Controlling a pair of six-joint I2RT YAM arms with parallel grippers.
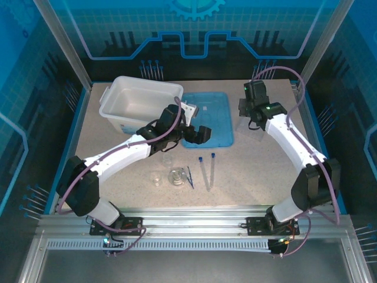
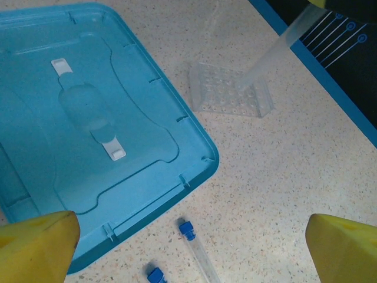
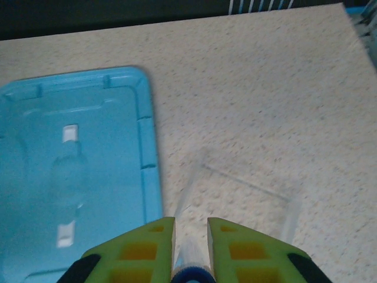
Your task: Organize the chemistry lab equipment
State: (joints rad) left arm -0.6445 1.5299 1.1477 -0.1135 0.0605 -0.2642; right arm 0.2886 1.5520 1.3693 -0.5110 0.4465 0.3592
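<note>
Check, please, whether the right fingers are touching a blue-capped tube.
Touching. The right wrist view shows the right gripper with its fingers shut against both sides of the blue-capped tube, with no gap on either side.

White bin (image 1: pixel 138 100) stands beside a light-blue lid (image 1: pixel 215 121) on the speckled table (image 1: pixel 265 171).

Robot work cell dressed as a chemistry lab. An aluminium-profile frame (image 1: pixel 188 229) and blue circuit-patterned panels (image 1: pixel 194 29) enclose a speckled bench (image 1: pixel 259 171). Glass beakers (image 1: pixel 155 178), conical flask (image 1: pixel 176 177) and blue-capped tubes (image 1: pixel 206 171) lie near the left claw (image 1: pixel 197 134), a clear tube rack (image 2: pixel 231 97) beneath the right claw (image 3: pixel 190 236).
</note>
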